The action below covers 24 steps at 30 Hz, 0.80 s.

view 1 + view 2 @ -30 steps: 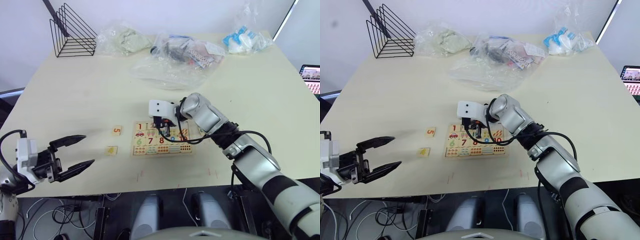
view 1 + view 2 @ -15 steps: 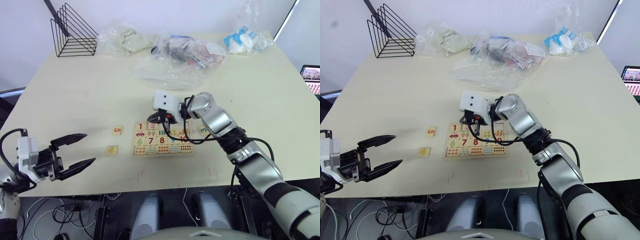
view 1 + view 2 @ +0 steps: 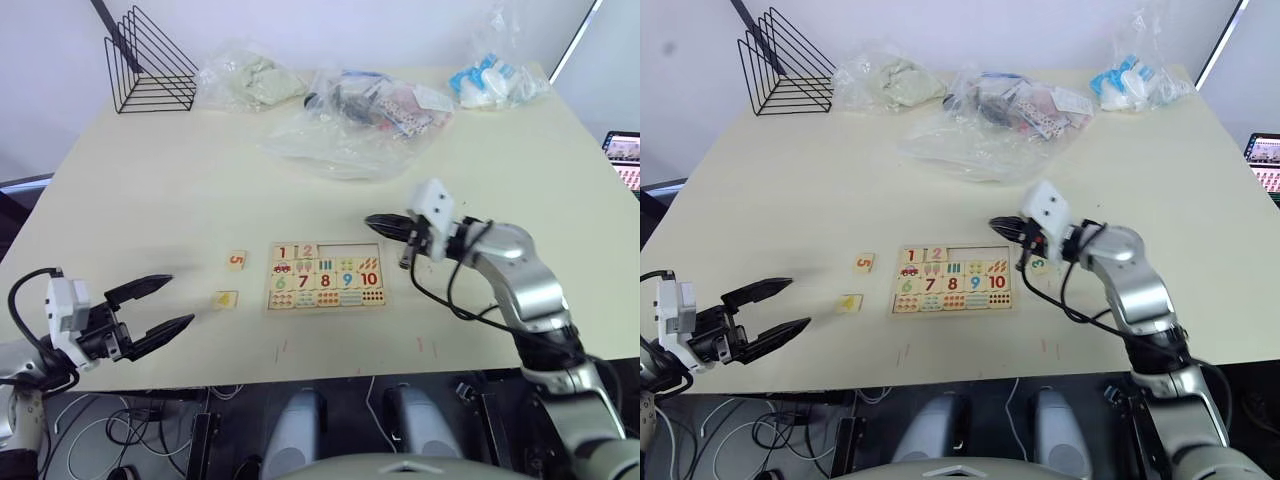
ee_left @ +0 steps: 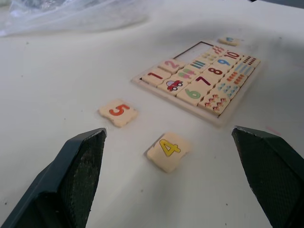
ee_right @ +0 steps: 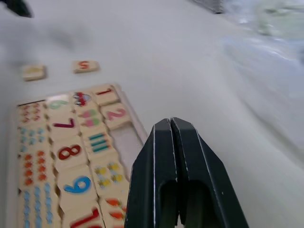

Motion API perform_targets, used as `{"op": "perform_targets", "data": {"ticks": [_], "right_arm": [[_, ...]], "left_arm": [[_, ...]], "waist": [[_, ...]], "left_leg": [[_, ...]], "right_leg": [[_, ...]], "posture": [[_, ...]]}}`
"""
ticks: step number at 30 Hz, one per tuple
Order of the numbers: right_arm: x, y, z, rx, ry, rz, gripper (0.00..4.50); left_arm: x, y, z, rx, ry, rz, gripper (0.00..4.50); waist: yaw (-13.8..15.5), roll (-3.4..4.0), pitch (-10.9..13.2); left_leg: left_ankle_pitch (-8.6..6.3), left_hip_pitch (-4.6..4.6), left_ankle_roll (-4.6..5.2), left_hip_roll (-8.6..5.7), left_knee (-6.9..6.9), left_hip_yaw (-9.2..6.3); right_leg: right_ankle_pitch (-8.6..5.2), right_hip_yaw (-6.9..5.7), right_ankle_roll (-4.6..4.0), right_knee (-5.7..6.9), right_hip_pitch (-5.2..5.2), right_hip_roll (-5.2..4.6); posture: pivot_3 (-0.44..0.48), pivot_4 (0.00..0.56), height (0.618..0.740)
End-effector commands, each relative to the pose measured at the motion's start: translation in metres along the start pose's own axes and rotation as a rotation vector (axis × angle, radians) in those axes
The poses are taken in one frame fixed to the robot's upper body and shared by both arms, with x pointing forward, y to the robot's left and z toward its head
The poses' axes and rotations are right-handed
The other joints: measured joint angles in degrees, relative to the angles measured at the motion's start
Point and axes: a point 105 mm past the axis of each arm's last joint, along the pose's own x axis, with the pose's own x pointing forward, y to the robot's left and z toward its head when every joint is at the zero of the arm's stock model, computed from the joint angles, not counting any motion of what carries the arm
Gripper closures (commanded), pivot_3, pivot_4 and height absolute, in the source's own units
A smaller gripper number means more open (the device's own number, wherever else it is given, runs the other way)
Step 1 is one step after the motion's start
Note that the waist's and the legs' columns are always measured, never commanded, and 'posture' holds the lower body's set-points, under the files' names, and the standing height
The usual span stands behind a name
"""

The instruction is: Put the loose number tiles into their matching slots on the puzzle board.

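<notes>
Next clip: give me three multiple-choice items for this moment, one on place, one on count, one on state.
1. Where does the 4 tile lie?
A. on the table, to the robot's left of the puzzle board
B. in the top strip
C. in a plastic bag

2. How many tiles sit in the top strip of slots?
A. none
B. two
C. five

3. How are the right gripper jaws?
A. wide open
B. shut on a tile
C. shut, holding nothing

Key: 1 A, it rests on bare table near the 5 tile. 2 B, just 1 and 2 are seated. 3 C, the fingers meet with nothing between.
</notes>
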Motion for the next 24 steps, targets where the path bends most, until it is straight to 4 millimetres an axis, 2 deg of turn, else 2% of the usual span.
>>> {"op": "perform_targets", "data": {"ticks": [1,2,5,8,15,24], "right_arm": [[-0.03,-0.009,0.013,0.024,-0.081,-0.098,3.21],[-0.037,-0.011,0.011,0.036,-0.084,-0.121,2.9],[-0.064,-0.013,-0.005,0.074,-0.05,-0.196,1.57],[-0.092,-0.014,-0.017,0.105,-0.032,-0.271,0.04],[-0.145,-0.005,-0.039,0.123,0.01,-0.352,0.04],[-0.188,0.014,-0.055,0.106,0.066,-0.366,0.04]], "left_arm": [[-0.003,0.002,0.004,0.025,-0.01,0.029,0.0],[-0.003,0.002,0.004,0.023,-0.01,0.031,0.0],[-0.004,0.003,0.0,0.012,-0.005,0.041,0.0],[-0.004,0.002,-0.002,-0.011,-0.002,0.04,0.0],[-0.004,0.001,-0.01,-0.032,0.011,0.041,0.0],[-0.007,-0.001,-0.018,-0.035,0.052,0.031,0.0]], "waist": [[0.02,0.0,0.0],[0.02,0.0,0.0],[0.07,0.0,0.0],[0.11,-0.01,0.0],[0.15,-0.01,-0.01],[0.23,-0.04,-0.02]], "left_leg": [[0.0,0.0,0.0,0.0,0.0,-0.01],[0.0,0.01,0.0,0.0,0.01,0.0],[0.0,0.01,0.0,0.01,0.0,-0.01],[0.0,0.03,0.01,0.0,0.02,0.02],[0.0,0.09,0.01,0.0,0.02,0.06],[0.0,0.17,0.01,0.01,0.04,0.12]], "right_leg": [[0.0,0.0,0.0,0.0,0.01,0.0],[0.0,0.0,0.0,0.0,0.01,0.0],[-0.01,-0.01,0.0,-0.02,0.03,0.01],[0.0,0.0,0.01,-0.02,0.07,0.01],[-0.01,0.0,0.01,-0.02,0.14,0.02],[-0.02,-0.01,0.02,-0.05,0.26,0.03]], "posture": [[0.0,0.15,0.74],[0.0,0.15,0.74],[0.0,0.15,0.74],[0.0,0.15,0.74],[0.0,0.15,0.74],[0.0,0.15,0.74]]}}
